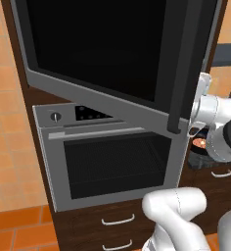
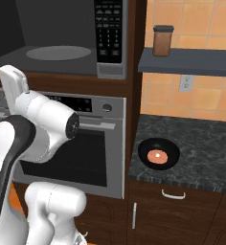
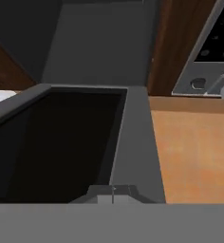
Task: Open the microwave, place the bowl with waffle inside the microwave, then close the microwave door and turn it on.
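the left base view has the microwave door (image 1: 112, 54) swung open, its black glass wide across the picture and its dark edge hanging down at the right, with the oven (image 1: 110, 157) below it. past that edge a sliver of the bowl with waffle (image 1: 199, 143) peeks out beside the white arm.

the right base view gives what the door hides there: the microwave (image 2: 62, 43) cavity stands open, the round glass turntable (image 2: 59, 52) lying bare inside, the black keypad panel (image 2: 108, 31) to its right. further right the bowl with waffle (image 2: 158, 153) sits on the dark stone counter (image 2: 201, 158), the orange-brown waffle in its centre, well apart from the microwave. above it a brown jar (image 2: 163, 40) stands on a grey shelf (image 2: 186, 61).

the hand view looks along the gripper (image 3: 113, 191), whose fingers are pressed together with nothing between them. just ahead of the fingertips lies the door's grey steel frame, the black glass to their left and orange wall tiles (image 3: 194, 152) to their right.
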